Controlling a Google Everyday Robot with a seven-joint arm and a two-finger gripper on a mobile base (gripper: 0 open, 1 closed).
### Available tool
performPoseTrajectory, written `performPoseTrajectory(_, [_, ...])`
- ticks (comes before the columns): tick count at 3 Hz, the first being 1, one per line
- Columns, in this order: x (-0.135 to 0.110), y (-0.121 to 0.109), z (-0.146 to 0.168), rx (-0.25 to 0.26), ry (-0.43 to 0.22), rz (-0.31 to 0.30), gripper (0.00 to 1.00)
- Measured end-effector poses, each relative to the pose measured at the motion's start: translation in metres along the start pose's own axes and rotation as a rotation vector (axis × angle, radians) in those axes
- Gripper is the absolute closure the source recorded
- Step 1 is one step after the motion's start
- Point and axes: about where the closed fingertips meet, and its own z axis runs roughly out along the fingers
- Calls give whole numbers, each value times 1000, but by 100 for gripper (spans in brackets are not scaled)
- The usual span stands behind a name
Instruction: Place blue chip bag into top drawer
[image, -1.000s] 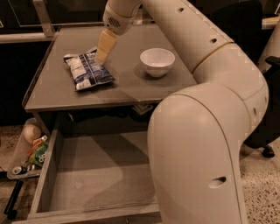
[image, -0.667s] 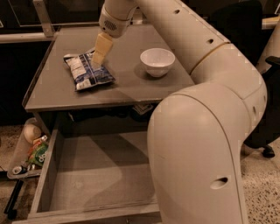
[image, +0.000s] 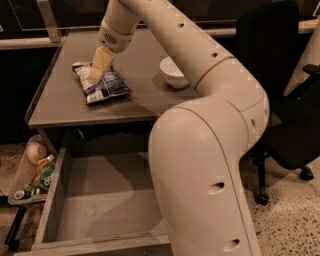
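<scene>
- In the foreground and to the right: big white arm (image: 210, 165), rising from below, bending over the table and reaching to its left half.
- Beneath the table, at the front: top drawer (image: 52, 200), pulled wide open, grey bottom bare, right part hidden behind the arm.
- Above that: grey table (image: 55, 102), with a bag and a bowl on top.
- At the far right: dark office chair (image: 285, 90).
- Left of the drawer, low down: small tray (image: 17, 187) of odds and ends, too small to make out.
- On the table's right half: white bowl (image: 172, 75), well apart from the bag.
- On the table's left half: blue chip bag (image: 110, 89), lying flat, outside the drawer.
- Right over the bag's upper left part: gripper claw (image: 94, 76), tan, pointing down, tip at the bag's surface; touching or just above, cannot tell; released or clenched, cannot tell.
</scene>
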Motion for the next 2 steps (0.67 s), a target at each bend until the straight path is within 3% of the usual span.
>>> performPoseTrajectory(2, [3,-1,49,-107,-22,88,0])
